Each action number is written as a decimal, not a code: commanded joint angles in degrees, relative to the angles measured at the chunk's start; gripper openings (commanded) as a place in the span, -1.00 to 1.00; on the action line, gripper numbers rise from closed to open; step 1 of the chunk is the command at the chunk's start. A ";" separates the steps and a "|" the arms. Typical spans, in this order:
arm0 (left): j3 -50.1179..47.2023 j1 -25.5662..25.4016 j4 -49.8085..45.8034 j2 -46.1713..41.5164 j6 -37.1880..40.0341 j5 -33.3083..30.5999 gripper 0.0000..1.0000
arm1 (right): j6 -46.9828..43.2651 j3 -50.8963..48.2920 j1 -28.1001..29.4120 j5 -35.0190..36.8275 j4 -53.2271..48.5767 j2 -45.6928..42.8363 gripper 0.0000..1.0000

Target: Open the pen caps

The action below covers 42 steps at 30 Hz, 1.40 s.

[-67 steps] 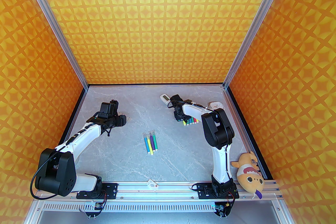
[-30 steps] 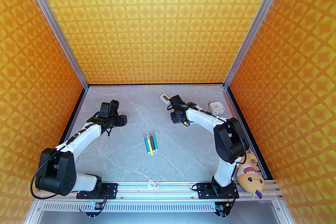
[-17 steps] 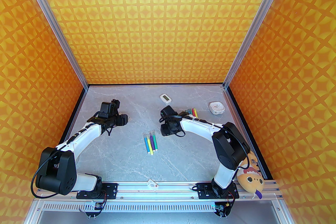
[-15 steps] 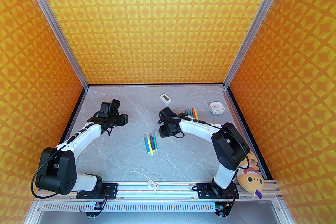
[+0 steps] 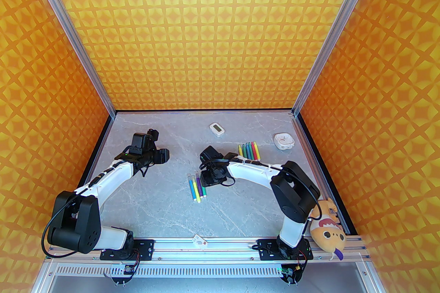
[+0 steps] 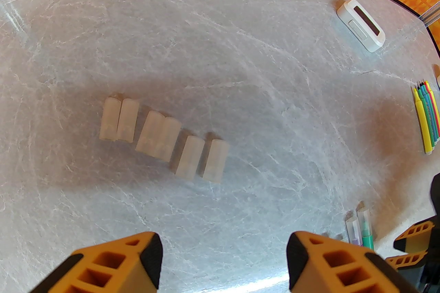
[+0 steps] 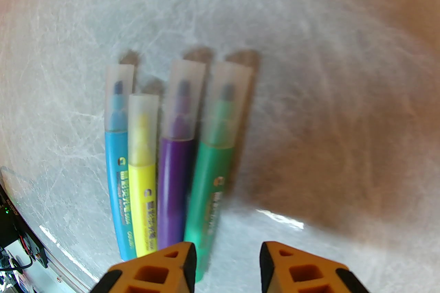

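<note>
Hovering beside four capped pens point(image 7: 172, 164), empty right jaws are standing apart; left jaws likewise parted.
Likely next: lowering, clamping the green pen point(image 7: 206, 188).

1. Four pens point(image 5: 196, 187) lie side by side in the middle of the counter point(image 5: 154, 202).
2. The right pincer point(image 7: 227, 266) hangs over their right edge.
3. Six loose pen caps point(image 6: 161, 137) lie in a row below the left pincer point(image 6: 223, 260), far left.
4. More pens point(image 5: 248, 150) lie behind, to the right.
</note>
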 commanded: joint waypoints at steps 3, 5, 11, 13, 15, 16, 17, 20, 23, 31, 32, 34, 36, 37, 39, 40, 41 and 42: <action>-1.00 0.46 1.18 0.38 1.31 1.37 0.28 | 1.77 1.96 0.90 -0.67 0.14 2.01 -0.26; -0.95 0.46 1.18 0.38 1.48 1.46 0.28 | 1.98 2.02 1.07 -0.62 0.31 2.35 -0.26; -0.64 0.46 1.02 0.55 1.91 1.47 0.28 | 2.16 2.98 1.52 0.87 -0.78 4.06 -0.28; -0.68 0.46 1.05 0.66 1.91 1.49 0.28 | 2.42 3.28 1.61 1.41 -1.24 4.61 -0.30; -0.66 0.46 1.03 0.64 1.91 1.44 0.27 | 2.68 3.68 1.75 1.79 -1.57 5.23 -0.32; -0.68 0.46 1.01 0.62 1.99 1.50 0.27 | 2.70 3.95 1.87 2.08 -1.92 5.60 -0.33; -0.64 0.46 0.93 0.56 2.08 1.49 0.28 | 2.68 4.33 2.01 2.59 -2.46 5.87 -0.33; -0.67 0.46 0.83 0.47 2.30 1.47 0.28 | 2.57 5.13 2.12 4.13 -5.10 6.67 -0.34; -0.86 0.46 0.86 0.20 2.35 1.44 0.28 | 2.10 5.23 2.13 6.24 -7.29 6.52 -0.36; -1.29 0.46 1.42 0.03 2.24 1.46 0.28 | -1.01 9.28 2.14 9.96 -13.53 8.80 -0.41; -1.33 0.46 1.44 0.04 2.26 1.46 0.28 | -1.42 9.90 2.14 10.38 -14.14 9.26 -0.42; -1.39 0.44 1.44 -0.02 2.28 1.51 0.27 | -2.13 10.81 2.09 10.69 -14.84 9.90 -0.43; -1.42 0.46 1.35 -0.15 2.37 1.54 0.27 | -2.78 11.62 2.14 10.64 -15.31 10.59 -0.44; -1.50 0.46 1.35 -0.23 2.43 1.51 0.28 | -3.06 11.97 2.14 10.65 -15.47 11.04 -0.45; -1.61 0.41 1.32 -0.34 2.55 1.47 0.28 | -3.71 12.81 2.13 10.63 -15.83 11.85 -0.46; -1.64 0.50 1.31 -0.30 2.56 1.50 0.27 | -4.04 13.20 2.14 10.72 -16.14 12.21 -0.47; -1.64 0.46 1.22 -0.33 2.61 1.50 0.28 | -4.30 13.63 2.14 10.84 -16.27 12.51 -0.47; -1.58 0.50 1.19 -0.26 2.61 1.46 0.27 | -4.60 14.13 2.14 10.96 -16.51 12.95 -0.48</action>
